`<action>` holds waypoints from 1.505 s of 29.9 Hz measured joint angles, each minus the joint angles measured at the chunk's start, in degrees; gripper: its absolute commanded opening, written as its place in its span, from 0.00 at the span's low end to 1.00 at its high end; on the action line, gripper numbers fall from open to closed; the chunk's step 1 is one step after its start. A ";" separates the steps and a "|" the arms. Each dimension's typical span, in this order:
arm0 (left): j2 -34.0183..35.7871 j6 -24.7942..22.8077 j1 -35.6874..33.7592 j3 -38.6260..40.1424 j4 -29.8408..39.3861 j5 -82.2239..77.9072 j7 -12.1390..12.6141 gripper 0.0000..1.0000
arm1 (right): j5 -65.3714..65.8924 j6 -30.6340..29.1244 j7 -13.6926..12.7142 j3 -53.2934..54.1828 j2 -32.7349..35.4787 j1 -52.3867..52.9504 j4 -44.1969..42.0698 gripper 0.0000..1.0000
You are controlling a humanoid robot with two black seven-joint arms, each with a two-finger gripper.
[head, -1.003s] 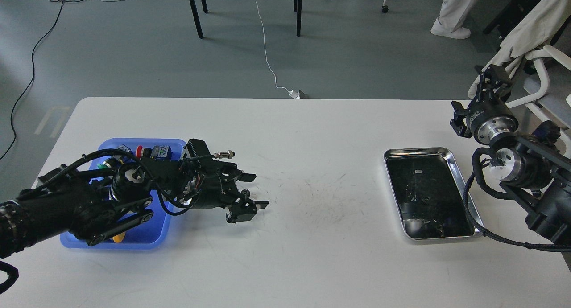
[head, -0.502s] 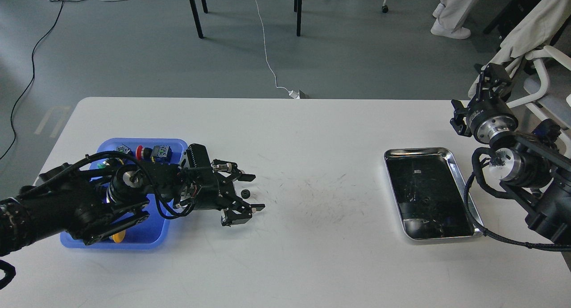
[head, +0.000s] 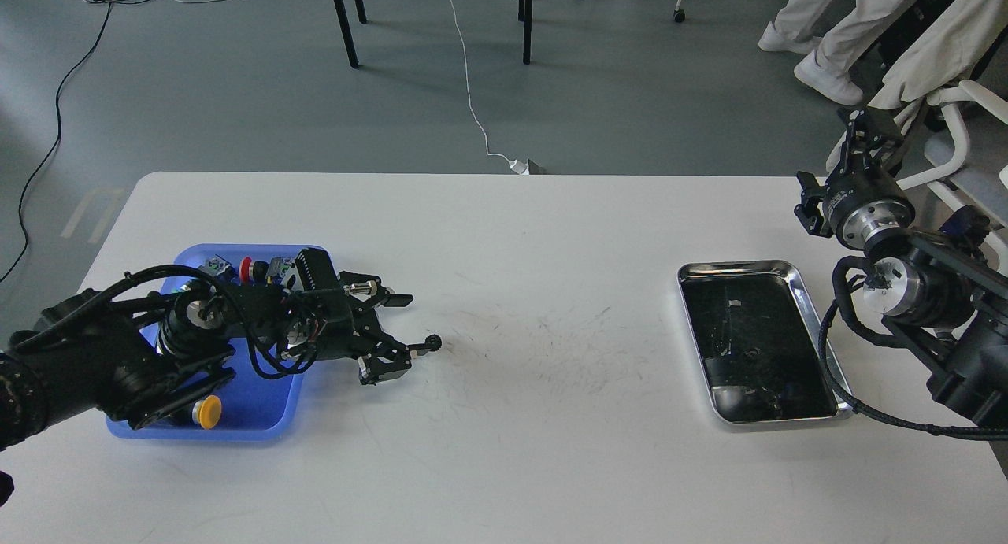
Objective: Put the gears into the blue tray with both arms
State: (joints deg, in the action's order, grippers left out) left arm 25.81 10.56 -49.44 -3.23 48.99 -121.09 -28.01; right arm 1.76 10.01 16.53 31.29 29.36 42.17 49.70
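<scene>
One small black gear lies on the white table, right of the blue tray. My left gripper reaches out over the tray's right rim and is open. Its lower fingertip sits right beside the gear, and whether they touch I cannot tell. Nothing is held between the fingers. My right gripper is raised off the table's far right edge, pointing up and away, open and empty. The left arm hides much of the blue tray.
Coloured push-button switches lie in the blue tray, a yellow one near the front and a red one at the back. A shiny silver tray with a dark inside stands at the right. A person's legs are beyond the table.
My left gripper has pulled back to the left toward the blue tray, still open. The gear has stayed in place on the table, now off the fingertips. The person's legs have shifted.
</scene>
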 measured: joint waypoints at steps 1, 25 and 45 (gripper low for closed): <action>-0.07 0.00 0.02 0.00 0.01 0.03 0.00 0.76 | 0.00 0.00 0.00 0.00 0.00 0.00 0.00 0.99; 0.87 -0.77 0.02 0.02 4.37 1.96 0.02 0.67 | 0.96 -0.09 -0.10 -1.23 -0.74 0.10 -2.07 0.99; -0.88 0.07 1.31 -0.03 4.17 1.46 0.01 0.59 | 1.75 -0.09 -0.10 -1.94 -0.84 -0.03 -2.31 0.99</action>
State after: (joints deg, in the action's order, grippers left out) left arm 24.93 10.64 -48.12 -3.26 53.16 -119.63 -28.00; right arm 3.51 9.93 16.43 29.34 28.51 42.14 47.39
